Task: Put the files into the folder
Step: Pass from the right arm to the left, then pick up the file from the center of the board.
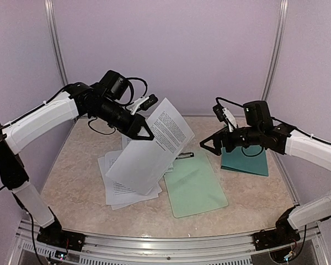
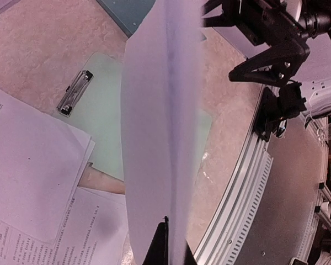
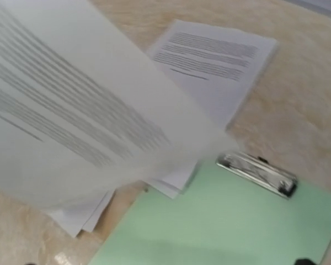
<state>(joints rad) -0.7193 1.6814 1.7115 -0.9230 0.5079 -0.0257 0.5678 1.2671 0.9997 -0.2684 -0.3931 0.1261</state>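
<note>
The left gripper (image 1: 146,135) is closed on one sheet (image 1: 154,152), lifted mid-frame; other files (image 1: 117,190) lie at lower left. The right gripper (image 1: 207,144) hangs open over the folder (image 1: 248,164) at right, which seems shut. Next, I think, the folder must be opened

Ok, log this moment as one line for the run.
left gripper: shut on sheet, raised over pile | right gripper: open, empty, near folder | folder: flat on table, no sheet on it
</note>
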